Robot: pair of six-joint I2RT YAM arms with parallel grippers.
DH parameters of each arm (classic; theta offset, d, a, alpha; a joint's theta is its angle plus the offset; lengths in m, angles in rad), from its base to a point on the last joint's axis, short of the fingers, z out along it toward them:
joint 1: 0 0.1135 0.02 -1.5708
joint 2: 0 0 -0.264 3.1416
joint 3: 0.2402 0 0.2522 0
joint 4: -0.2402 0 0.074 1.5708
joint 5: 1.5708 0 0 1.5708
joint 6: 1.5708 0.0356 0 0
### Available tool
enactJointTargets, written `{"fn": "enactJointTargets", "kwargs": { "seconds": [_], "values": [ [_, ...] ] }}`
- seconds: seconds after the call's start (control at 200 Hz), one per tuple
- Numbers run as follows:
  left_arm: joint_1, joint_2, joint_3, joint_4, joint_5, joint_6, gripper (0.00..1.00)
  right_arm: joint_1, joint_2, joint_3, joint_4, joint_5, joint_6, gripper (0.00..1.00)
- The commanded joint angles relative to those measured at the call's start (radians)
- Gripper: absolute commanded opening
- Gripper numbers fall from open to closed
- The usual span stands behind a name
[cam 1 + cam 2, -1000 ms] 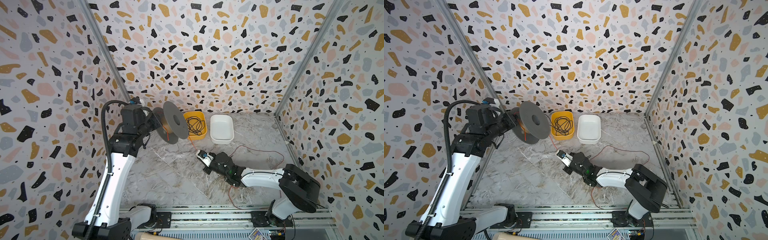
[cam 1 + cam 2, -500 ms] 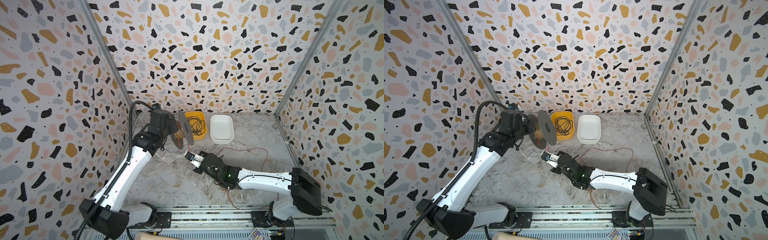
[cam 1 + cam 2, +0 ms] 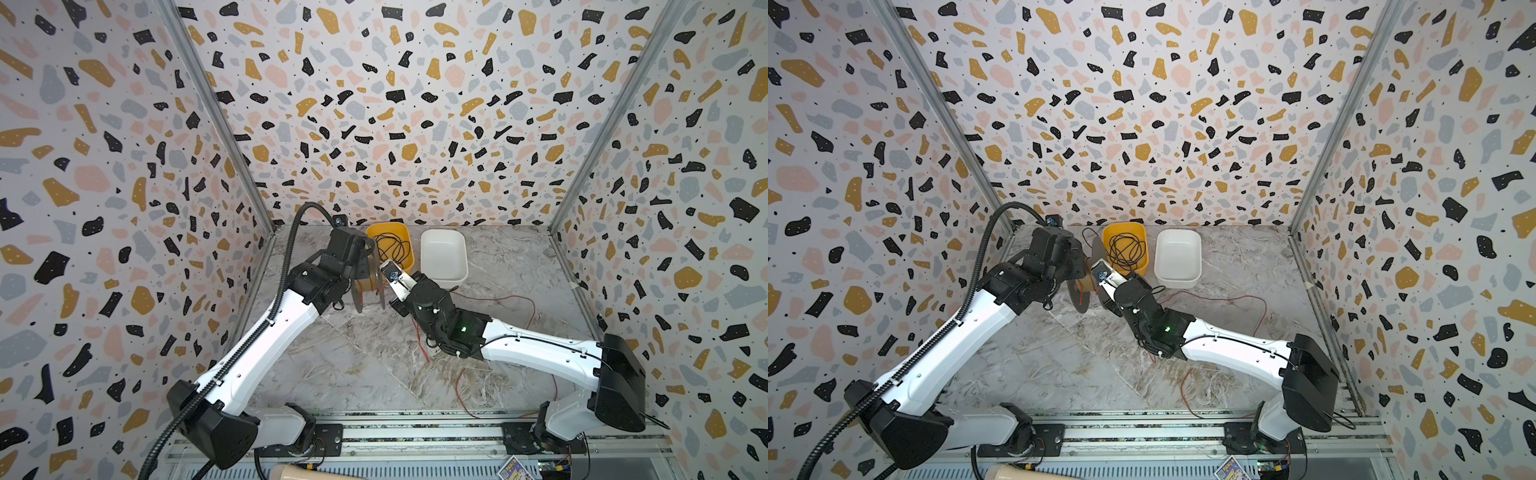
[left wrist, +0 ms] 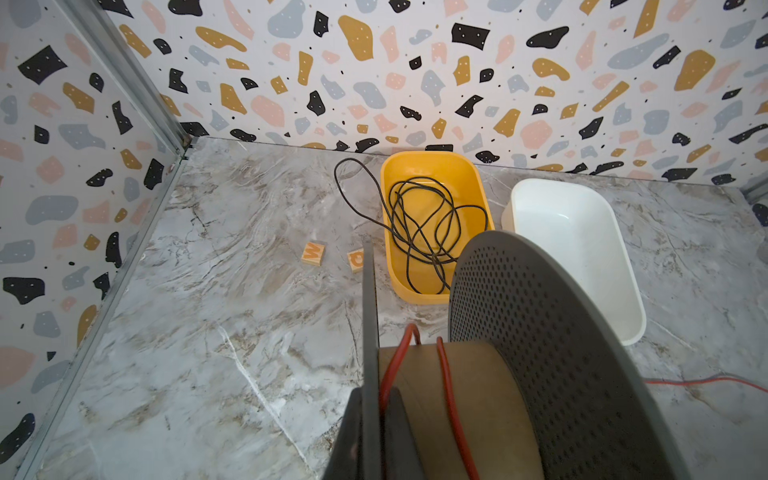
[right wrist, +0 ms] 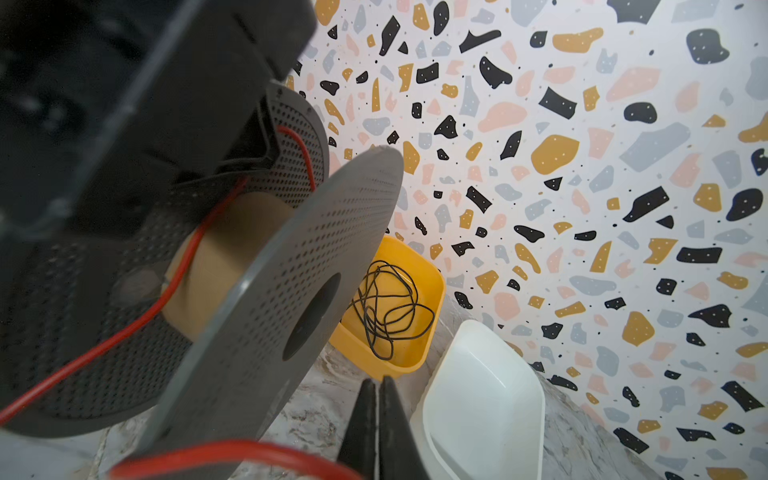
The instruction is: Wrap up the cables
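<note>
My left gripper [image 4: 374, 399] is shut on one grey perforated flange of a spool [image 4: 561, 353], with a strand of the red-orange cable [image 4: 451, 395] pinched beside that flange. The cable makes a couple of turns round the spool's brown core. In both top views the spool [image 3: 368, 286] [image 3: 1084, 286] hangs on edge just above the table, in front of the yellow tub. My right gripper [image 5: 377, 384] [image 3: 392, 286] is right beside it, its fingers together with only a hairline slit. The cable [image 5: 232, 451] runs into their base. Slack cable [image 3: 515, 296] [image 3: 1237, 297] trails over the table to the right and front.
A yellow tub [image 3: 390, 232] [image 4: 432, 160] holds a tangled black wire [image 4: 424, 224], one loop of which hangs over its side. A white tub [image 3: 442, 257] [image 5: 482, 399] stands beside it. Two wooden letter tiles [image 4: 312, 253] [image 4: 357, 259] lie left of the yellow tub. Patterned walls close in three sides.
My left arm has swung the spool a little right and down. My right gripper has risen beside the spool, dragging the cable.
</note>
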Motion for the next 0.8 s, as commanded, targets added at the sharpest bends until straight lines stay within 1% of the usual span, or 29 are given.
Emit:
{"fn": "enactJointTargets", "kwargs": {
  "seconds": [0.0,0.11,0.34,0.461,0.581,0.676,0.796],
  "values": [
    [-0.031,-0.008,0.055,-0.033,-0.036,0.05,0.0,-0.046,0.003,0.099,0.011,0.006,0.087,0.1],
    [-0.053,0.008,0.055,-0.067,-0.051,0.063,0.0,-0.073,0.029,0.164,-0.029,-0.026,0.109,0.1],
    [-0.063,0.011,0.054,-0.079,-0.036,0.077,0.0,-0.095,0.068,0.219,-0.037,-0.077,0.103,0.12],
    [-0.074,0.001,0.07,-0.088,0.002,0.112,0.0,-0.157,0.108,0.274,-0.121,-0.151,0.162,0.14],
    [-0.082,-0.01,0.09,-0.12,0.034,0.162,0.0,-0.237,0.146,0.305,-0.182,-0.249,0.206,0.14],
    [-0.085,-0.016,0.097,-0.137,0.072,0.206,0.0,-0.297,0.178,0.326,-0.212,-0.375,0.208,0.14],
    [-0.087,-0.028,0.108,-0.151,0.097,0.248,0.0,-0.352,0.223,0.36,-0.243,-0.465,0.205,0.18]
  ]
}}
